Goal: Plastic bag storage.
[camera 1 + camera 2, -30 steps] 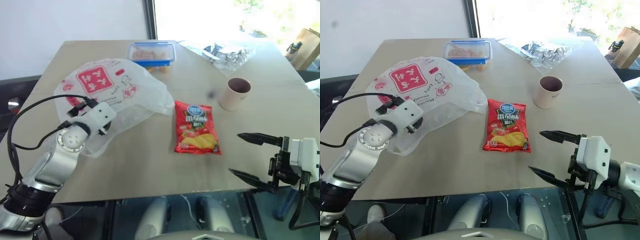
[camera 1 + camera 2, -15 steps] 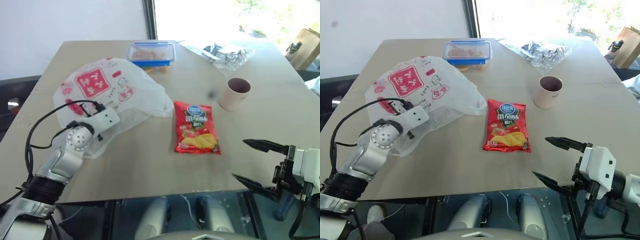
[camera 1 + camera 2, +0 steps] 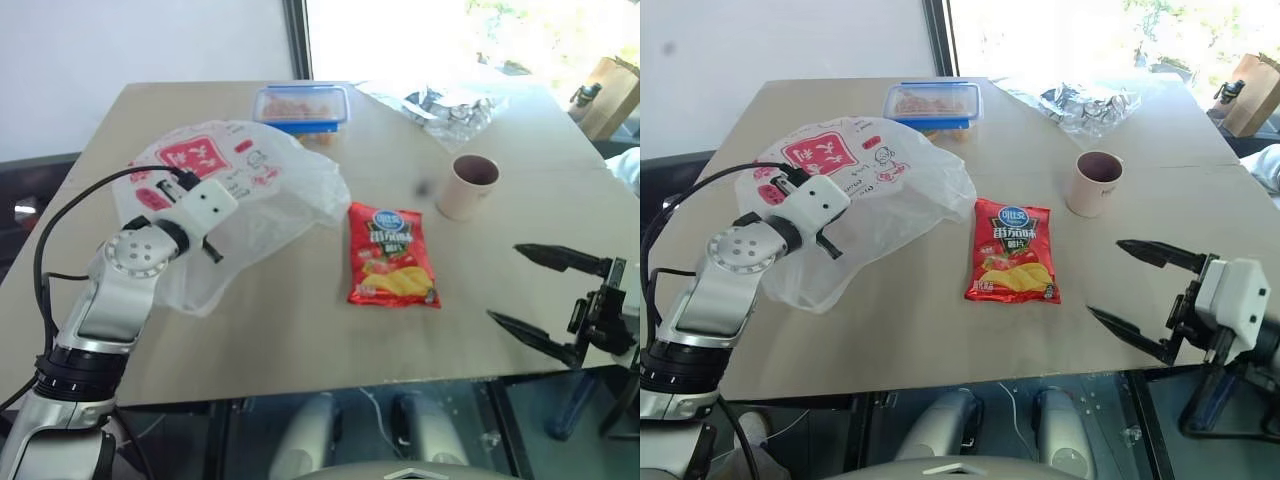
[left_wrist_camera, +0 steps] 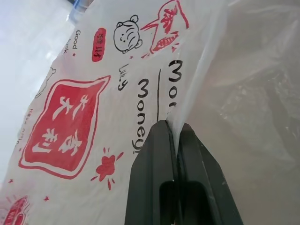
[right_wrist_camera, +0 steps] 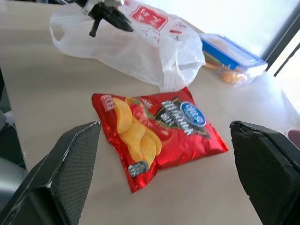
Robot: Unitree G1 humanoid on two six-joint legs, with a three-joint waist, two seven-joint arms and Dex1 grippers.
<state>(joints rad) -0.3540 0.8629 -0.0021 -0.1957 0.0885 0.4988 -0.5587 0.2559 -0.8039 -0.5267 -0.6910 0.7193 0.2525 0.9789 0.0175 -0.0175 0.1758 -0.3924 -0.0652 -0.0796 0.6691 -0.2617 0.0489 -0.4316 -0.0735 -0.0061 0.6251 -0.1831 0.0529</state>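
The plastic bag (image 3: 268,188), thin white with a red square logo (image 4: 63,124) and red marks, lies on the left half of the table. My left gripper (image 4: 172,137) is shut on a raised fold of the bag's near part, and in the left eye view its black fingers (image 3: 211,249) sit over the bag. My right gripper (image 3: 506,282) stands open above the table's near right corner, with nothing between its fingers. It points across the table toward the red chip packet (image 5: 154,133) and the bag (image 5: 140,51).
A glossy red chip packet (image 3: 393,255) lies mid-table beside the bag. A beige cup (image 3: 470,186) stands right of it. A blue-lidded food container (image 3: 301,105) and a crumpled clear wrapper (image 3: 455,105) sit at the back. The table's near edge (image 3: 330,385) runs below.
My left gripper went from open to shut on the bag, then rose and pulled the bag's near part up. My right gripper moved a little to the right, still open.
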